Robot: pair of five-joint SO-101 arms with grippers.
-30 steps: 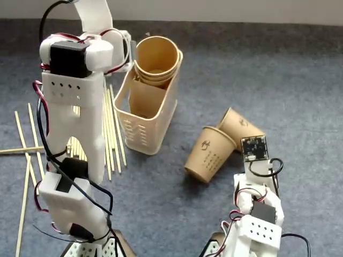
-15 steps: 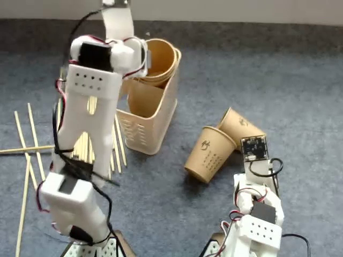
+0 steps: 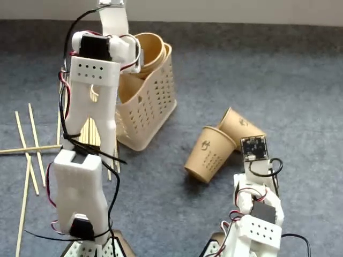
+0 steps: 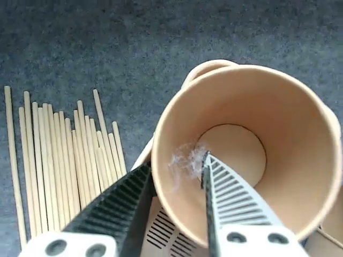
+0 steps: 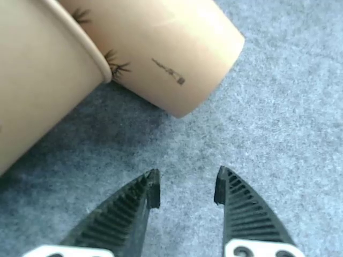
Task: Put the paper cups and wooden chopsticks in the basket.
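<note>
A stack of paper cups (image 3: pixel 151 49) sits in the cream basket (image 3: pixel 149 110), which leans over toward the far left. My left gripper (image 4: pixel 177 166) is part open over the top cup's (image 4: pixel 268 123) rim, one finger inside and one outside. Two more paper cups (image 3: pixel 210 154) (image 3: pixel 240 126) lie on their sides on the carpet at the right. My right gripper (image 5: pixel 185 187) hangs open just in front of those cups (image 5: pixel 161 48), touching nothing. A row of wooden chopsticks (image 4: pixel 59 160) lies beside the basket, and loose chopsticks (image 3: pixel 29 147) are scattered at the far left.
The grey carpet (image 3: pixel 278 69) stretches bare to the right of the basket and behind the fallen cups. My left arm (image 3: pixel 91 101) stretches over the chopstick row. The right arm's base (image 3: pixel 257 219) stands at the front right.
My left arm swung right from beside the basket to the cup stack and came down over the top cup's rim. The basket has tipped from upright. The right arm kept still.
</note>
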